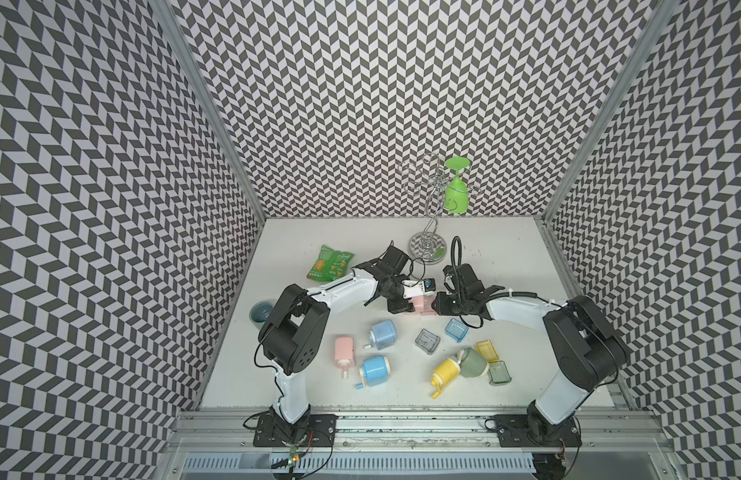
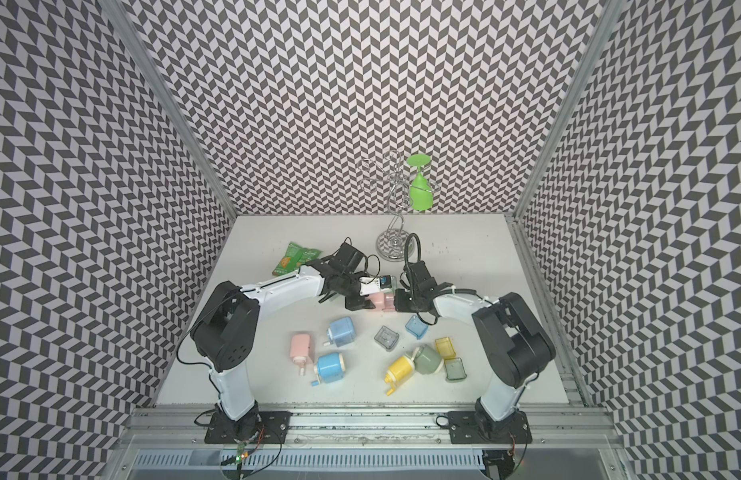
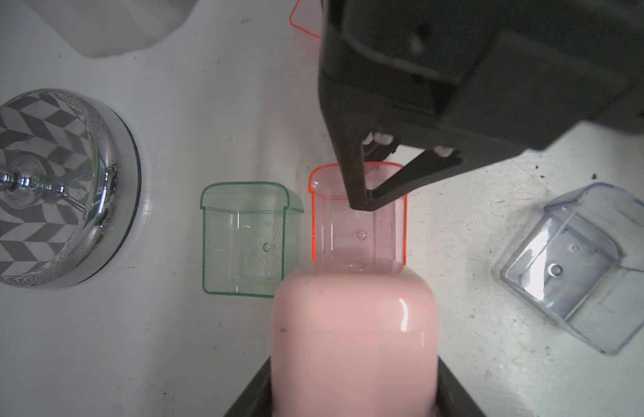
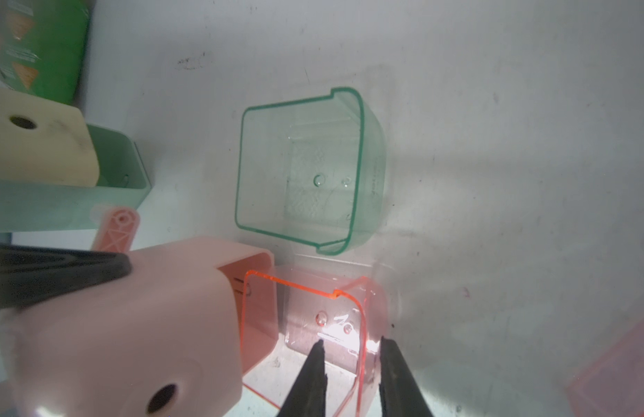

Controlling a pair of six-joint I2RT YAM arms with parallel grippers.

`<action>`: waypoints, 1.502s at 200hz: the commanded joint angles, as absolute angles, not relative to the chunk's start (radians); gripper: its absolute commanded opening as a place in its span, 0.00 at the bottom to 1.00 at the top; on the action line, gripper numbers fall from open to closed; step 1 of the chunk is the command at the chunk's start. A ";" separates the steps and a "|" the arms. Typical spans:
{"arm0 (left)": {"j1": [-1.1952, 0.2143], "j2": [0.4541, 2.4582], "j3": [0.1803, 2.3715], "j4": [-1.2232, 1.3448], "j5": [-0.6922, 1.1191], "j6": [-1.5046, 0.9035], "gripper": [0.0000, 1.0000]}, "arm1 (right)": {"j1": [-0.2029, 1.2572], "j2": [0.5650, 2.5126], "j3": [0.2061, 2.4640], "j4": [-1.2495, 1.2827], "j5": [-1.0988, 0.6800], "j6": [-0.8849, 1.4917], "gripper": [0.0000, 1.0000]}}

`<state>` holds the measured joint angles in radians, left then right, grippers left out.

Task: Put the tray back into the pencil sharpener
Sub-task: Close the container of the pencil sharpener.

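Note:
A pink pencil sharpener [image 1: 420, 303] [image 3: 353, 343] lies mid-table with my left gripper [image 3: 353, 397] shut on its body. Its clear orange-pink tray [image 3: 360, 234] [image 4: 306, 314] sits partly inside the sharpener's open end, and most of it still sticks out. My right gripper [image 4: 351, 346] [image 1: 437, 305] straddles the tray's outer end wall, one finger inside and one outside. The jaws stand narrow, with a small gap showing beside the inner finger. In the right wrist view a black left finger [image 4: 60, 274] presses the sharpener's side.
A green tray [image 3: 241, 245] [image 4: 302, 169] lies beside the pink one, and a bluish tray [image 3: 573, 267] is on the other side. A chrome stand base [image 1: 428, 248] is just behind. Several sharpeners [image 1: 382, 333] and loose trays [image 1: 486, 350] fill the front; a snack bag [image 1: 330, 264] lies back left.

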<state>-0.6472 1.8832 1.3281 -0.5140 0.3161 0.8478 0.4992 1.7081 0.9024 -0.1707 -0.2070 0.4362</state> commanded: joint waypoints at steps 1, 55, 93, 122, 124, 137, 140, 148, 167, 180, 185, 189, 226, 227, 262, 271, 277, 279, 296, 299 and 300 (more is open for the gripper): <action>-0.650 1.915 1.348 -0.556 0.329 0.845 0.46 | 0.510 1.719 0.911 -0.101 -0.246 0.434 0.26; -0.650 1.932 1.367 -0.580 0.318 0.835 0.46 | 0.510 1.685 0.884 -0.035 -0.310 0.441 0.26; -0.650 1.936 1.374 -0.575 0.310 0.829 0.46 | 0.510 1.682 0.870 -0.006 -0.353 0.441 0.26; -0.650 1.933 1.374 -0.569 0.324 0.821 0.46 | 0.510 1.684 0.856 0.010 -0.374 0.453 0.28; -0.650 1.932 1.374 -0.569 0.324 0.821 0.46 | 0.510 1.683 0.854 0.012 -0.374 0.454 0.28; -0.650 1.931 1.374 -0.568 0.326 0.822 0.46 | 0.509 1.683 0.849 0.014 -0.371 0.461 0.28; -0.649 1.931 1.373 -0.568 0.327 0.822 0.46 | 0.508 1.683 0.847 0.014 -0.371 0.464 0.28; -0.649 1.931 1.373 -0.567 0.328 0.824 0.46 | 0.508 1.683 0.844 0.016 -0.369 0.467 0.28; -0.647 1.926 1.371 -0.561 0.339 0.824 0.46 | 0.506 1.693 0.843 0.004 -0.343 0.482 0.28; -0.645 1.922 1.370 -0.556 0.346 0.821 0.46 | 0.506 1.698 0.843 -0.002 -0.327 0.490 0.28; -0.645 1.919 1.369 -0.552 0.347 0.818 0.45 | 0.507 1.698 0.841 0.001 -0.323 0.496 0.27; -0.645 1.916 1.367 -0.548 0.347 0.818 0.45 | 0.506 1.698 0.840 0.005 -0.328 0.500 0.27; -0.643 1.904 1.344 -0.533 0.334 0.824 0.45 | 0.517 1.701 0.850 0.058 -0.397 0.514 0.29; -0.643 1.903 1.344 -0.534 0.333 0.824 0.45 | 0.517 1.700 0.850 0.059 -0.397 0.515 0.29; -0.640 1.896 1.335 -0.526 0.329 0.820 0.44 | 0.512 1.662 0.842 0.028 -0.339 0.510 0.34; -0.637 1.896 1.328 -0.519 0.323 0.819 0.44 | 0.506 1.636 0.831 0.022 -0.319 0.516 0.34; -0.635 1.893 1.321 -0.514 0.321 0.819 0.44 | 0.502 1.618 0.826 0.016 -0.305 0.521 0.34; -0.634 1.890 1.320 -0.513 0.321 0.819 0.44 | 0.502 1.613 0.822 0.015 -0.302 0.522 0.35; -0.629 1.880 1.302 -0.499 0.320 0.819 0.44 | 0.489 1.568 0.796 0.014 -0.276 0.539 0.35; -0.629 1.879 1.302 -0.499 0.320 0.818 0.44 | 0.490 1.563 0.793 0.016 -0.272 0.542 0.35; -0.628 1.879 1.302 -0.499 0.319 0.818 0.44 | 0.490 1.562 0.791 0.016 -0.271 0.542 0.35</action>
<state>-0.6384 1.8919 1.3365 -0.5243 0.3168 0.8173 0.4992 1.6421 0.8204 -0.0200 -0.3210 0.5144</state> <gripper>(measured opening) 0.578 0.349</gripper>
